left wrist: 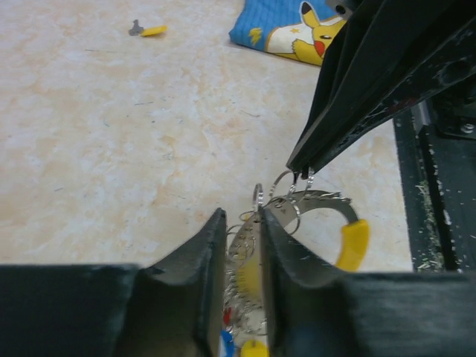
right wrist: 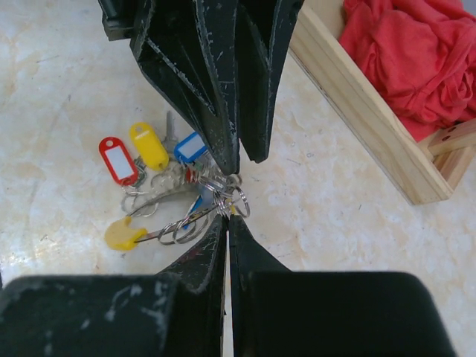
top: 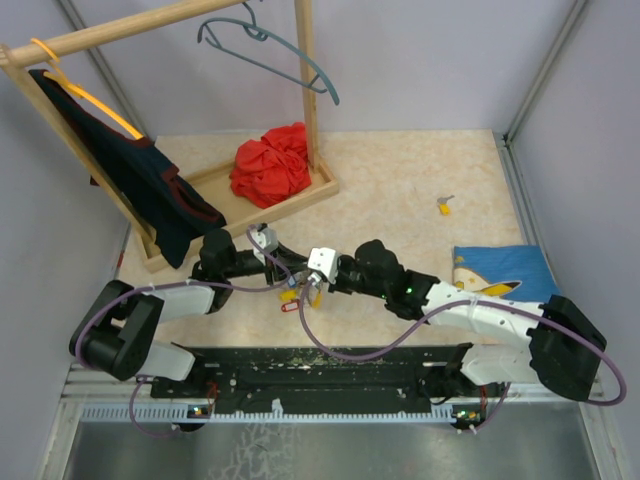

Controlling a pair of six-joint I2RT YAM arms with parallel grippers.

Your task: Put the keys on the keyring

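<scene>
Right wrist: keyring (right wrist: 160, 223) between claw (right wrist: 227, 216) tips

Marbled table (top: 400, 190): keys (right wrist: 149, 160), wooden rack (top: 240, 210).

The left gripper (left wrist: 242, 260) fills six o'clock, its jaws narrowly parted around the keyring (left wrist: 327, 216) and small rings. The right gripper (left wrist: 301, 172) descends from two o'clock, tips pinched on a small ring. A yellow-tagged key (left wrist: 149, 30) lies at eleven o'clock.

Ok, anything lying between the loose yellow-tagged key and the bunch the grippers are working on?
No. In the top view the tabletop is bare between the loose yellow-tagged key and the bunch of keys. The left wrist view shows the same bare stretch.
</scene>
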